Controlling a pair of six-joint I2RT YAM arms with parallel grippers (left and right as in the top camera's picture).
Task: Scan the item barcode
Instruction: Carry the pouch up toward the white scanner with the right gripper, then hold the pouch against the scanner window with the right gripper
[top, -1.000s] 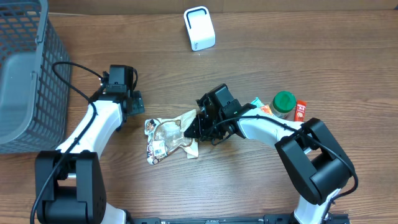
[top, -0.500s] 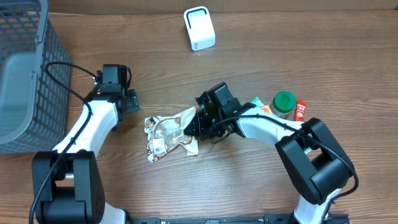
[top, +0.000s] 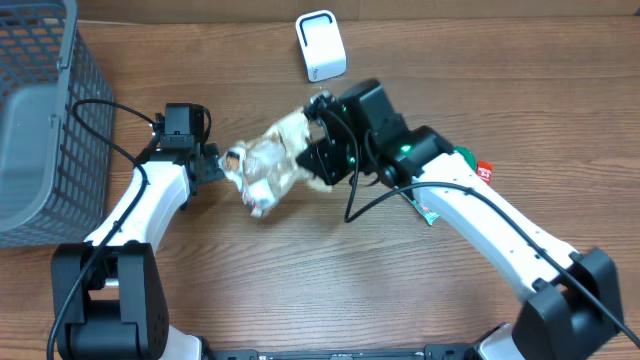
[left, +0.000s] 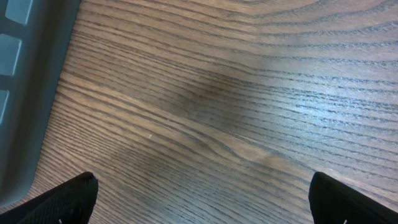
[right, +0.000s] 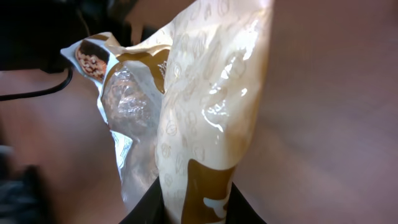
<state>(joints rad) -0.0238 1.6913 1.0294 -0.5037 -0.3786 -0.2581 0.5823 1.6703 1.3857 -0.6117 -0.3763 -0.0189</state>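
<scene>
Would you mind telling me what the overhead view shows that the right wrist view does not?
Only overhead: the white scanner, the grey basket, the left gripper and the whole right arm. Only right wrist: the bag's clear window close up, with the fingers pinching its lower edge. Both: the snack bag, held by the right gripper, above the wooden table.

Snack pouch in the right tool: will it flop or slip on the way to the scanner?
Probably floppy: the snack pouch hangs crumpled from one edge pinched by the right tool. Its glossy film could slip. Seems light, so it may swing.
</scene>
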